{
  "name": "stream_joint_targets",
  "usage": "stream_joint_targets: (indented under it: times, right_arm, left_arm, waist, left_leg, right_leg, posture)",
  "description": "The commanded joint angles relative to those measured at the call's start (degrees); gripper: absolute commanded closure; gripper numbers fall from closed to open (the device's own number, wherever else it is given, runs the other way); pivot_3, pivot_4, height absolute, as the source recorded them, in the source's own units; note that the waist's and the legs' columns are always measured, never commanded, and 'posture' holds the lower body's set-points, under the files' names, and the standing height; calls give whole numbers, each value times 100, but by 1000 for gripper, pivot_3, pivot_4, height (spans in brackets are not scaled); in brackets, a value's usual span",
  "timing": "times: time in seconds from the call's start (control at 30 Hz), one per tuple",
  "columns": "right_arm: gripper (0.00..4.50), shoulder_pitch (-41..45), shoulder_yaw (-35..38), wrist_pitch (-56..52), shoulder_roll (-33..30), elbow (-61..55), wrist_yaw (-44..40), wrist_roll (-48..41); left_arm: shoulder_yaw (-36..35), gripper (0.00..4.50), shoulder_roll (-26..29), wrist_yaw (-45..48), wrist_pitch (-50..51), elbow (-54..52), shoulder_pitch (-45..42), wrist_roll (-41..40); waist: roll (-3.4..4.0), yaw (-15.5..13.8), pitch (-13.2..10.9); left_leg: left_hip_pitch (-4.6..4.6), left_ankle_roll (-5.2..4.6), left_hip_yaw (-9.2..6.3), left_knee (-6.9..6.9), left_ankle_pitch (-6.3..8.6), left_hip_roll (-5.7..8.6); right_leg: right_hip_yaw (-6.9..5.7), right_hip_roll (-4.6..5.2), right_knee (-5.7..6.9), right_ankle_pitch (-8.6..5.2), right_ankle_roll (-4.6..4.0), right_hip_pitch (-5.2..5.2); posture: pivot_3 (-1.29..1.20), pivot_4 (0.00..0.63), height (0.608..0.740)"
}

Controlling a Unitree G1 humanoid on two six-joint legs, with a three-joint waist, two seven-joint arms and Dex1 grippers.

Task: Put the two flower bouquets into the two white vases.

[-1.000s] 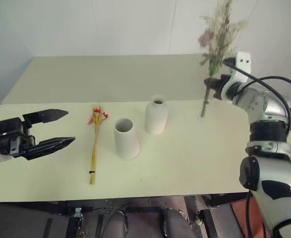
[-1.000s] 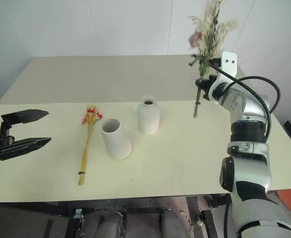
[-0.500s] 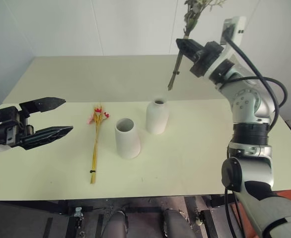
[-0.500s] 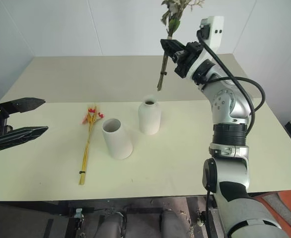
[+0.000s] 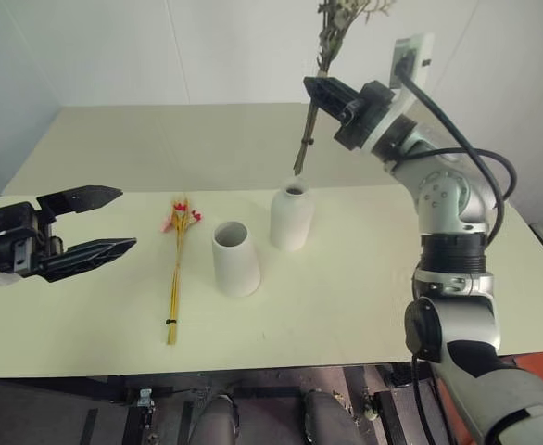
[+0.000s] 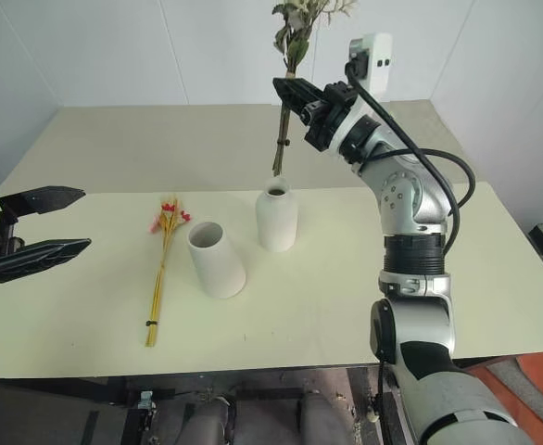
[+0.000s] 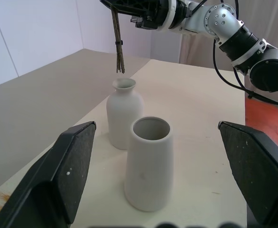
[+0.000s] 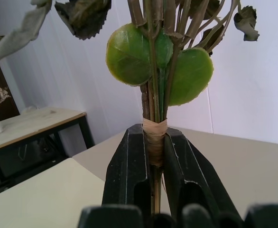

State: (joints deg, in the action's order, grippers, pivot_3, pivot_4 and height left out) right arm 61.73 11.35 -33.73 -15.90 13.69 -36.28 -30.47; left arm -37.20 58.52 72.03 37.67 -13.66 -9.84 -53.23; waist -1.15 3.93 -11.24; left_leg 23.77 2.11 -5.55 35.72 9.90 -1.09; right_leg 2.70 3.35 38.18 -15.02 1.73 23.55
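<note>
1. Nearest us, our left pincer (image 5: 91,222) hovered over the left end of the bench (image 5: 346,306), its fingers spread wide apart and holding nothing.
2. The yellow stalks (image 5: 175,278) lay flat on the bench just left of the cone vase (image 5: 235,259).
3. The bottle vase (image 5: 291,219) stood just behind and right of the cone.
4. Farther back and higher, our right pincer (image 6: 290,91) was clamped on the bushy bunch (image 6: 286,83), whose stem tips hung just above the bottle vase's mouth.
</note>
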Motion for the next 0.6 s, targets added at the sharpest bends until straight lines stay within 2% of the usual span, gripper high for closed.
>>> stream_joint_targets:
  times: [0.03,0.57,0.6]
  right_arm:
    - [4296,-81,-49,194,13,-79,-54,-7]
    - [4296,-592,-439,541,56,23,-289,256]
    - [3946,-646,-510,686,62,44,-324,362]
  left_arm:
    - [-133,0,101,13,-65,-59,26,-8]
    - [-169,0,140,-32,-51,-116,99,0]
    - [-170,0,143,-31,-39,-117,100,-12]
  waist:
    - [0,-1,0]
    - [0,0,0]
    - [0,0,0]
  left_leg:
    - [0,0,0,0,0,0]
    - [0,0,0,-1,0,0]
    - [0,0,0,0,0,0]
  right_leg:
    - [0,0,0,0,0,0]
    - [0,0,0,0,0,1]
    - [0,0,0,0,0,1]
  posture:
    - [0,150,740]
    - [0,150,740]
    - [0,150,740]
